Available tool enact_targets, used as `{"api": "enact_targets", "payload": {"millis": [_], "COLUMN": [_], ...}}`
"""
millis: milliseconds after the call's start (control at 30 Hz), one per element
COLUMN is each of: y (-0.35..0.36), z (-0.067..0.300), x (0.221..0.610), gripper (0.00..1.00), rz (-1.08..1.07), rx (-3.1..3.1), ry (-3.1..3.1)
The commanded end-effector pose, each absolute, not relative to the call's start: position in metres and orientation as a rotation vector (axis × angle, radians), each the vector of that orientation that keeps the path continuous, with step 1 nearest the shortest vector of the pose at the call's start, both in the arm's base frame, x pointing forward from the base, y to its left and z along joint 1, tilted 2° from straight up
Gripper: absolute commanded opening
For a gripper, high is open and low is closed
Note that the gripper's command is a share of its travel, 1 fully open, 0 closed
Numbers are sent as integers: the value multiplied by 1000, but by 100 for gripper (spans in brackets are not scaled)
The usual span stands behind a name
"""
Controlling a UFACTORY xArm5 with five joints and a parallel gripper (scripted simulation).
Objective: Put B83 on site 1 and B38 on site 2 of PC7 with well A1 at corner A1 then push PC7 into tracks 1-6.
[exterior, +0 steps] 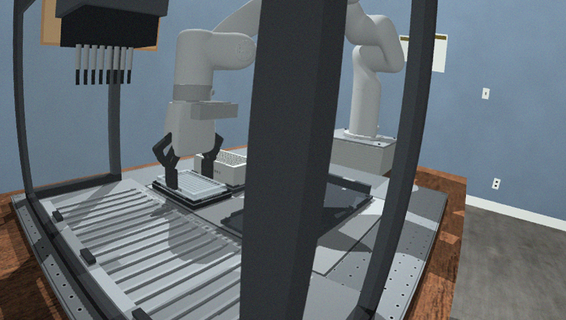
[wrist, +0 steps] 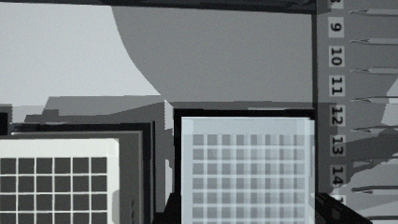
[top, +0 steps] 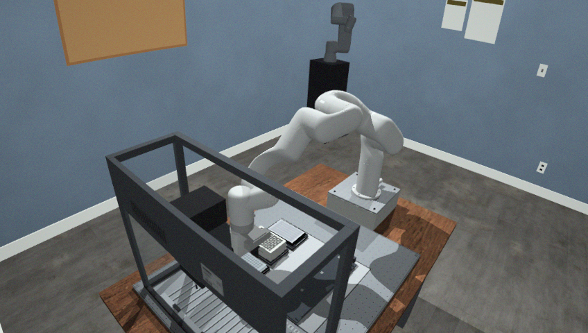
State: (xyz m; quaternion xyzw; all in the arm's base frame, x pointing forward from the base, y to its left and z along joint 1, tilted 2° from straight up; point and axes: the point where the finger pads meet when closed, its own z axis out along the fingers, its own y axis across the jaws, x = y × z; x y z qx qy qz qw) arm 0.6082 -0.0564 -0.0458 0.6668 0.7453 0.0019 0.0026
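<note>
My gripper [exterior: 189,179] [wrist: 249,216] is open and low over B38 [top: 254,261] [exterior: 201,185] [wrist: 245,159], the 96-well plate in the nest nearest the rails. One finger is on each side of the plate, and nothing is held. B83 [top: 272,244] [exterior: 230,166] [wrist: 56,177], the white deep-well block, sits in the nest just behind it. B33 [top: 287,229], the flat 384-well plate, is in the nest nearest the arm's base. The dark carrier PC7 [exterior: 346,195] [wrist: 210,6] lies empty on the apron, partly hidden by the frame post.
The ribbed loading rails [top: 197,305] [exterior: 145,246] [wrist: 374,70] run beside the nests, with track numbers [wrist: 335,89] along the apron edge. The instrument's dark frame [top: 231,247] [exterior: 290,158] surrounds the deck. A pipetting head [exterior: 107,26] hangs above the rails.
</note>
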Motion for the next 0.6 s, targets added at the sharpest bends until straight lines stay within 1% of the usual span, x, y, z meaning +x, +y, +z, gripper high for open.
{"api": "enact_targets", "payload": {"millis": [0,67,100,567], "y": [-57,-57,-57,-57], "z": [-44,-44,-43,-43], "x": [610,610,610,610], "gripper": [100,100,0,0], "rz": [-23,-23,-23,-23], "rx": [2078,2078,2078,2078], "ry": [2323,2323,2323,2323]}}
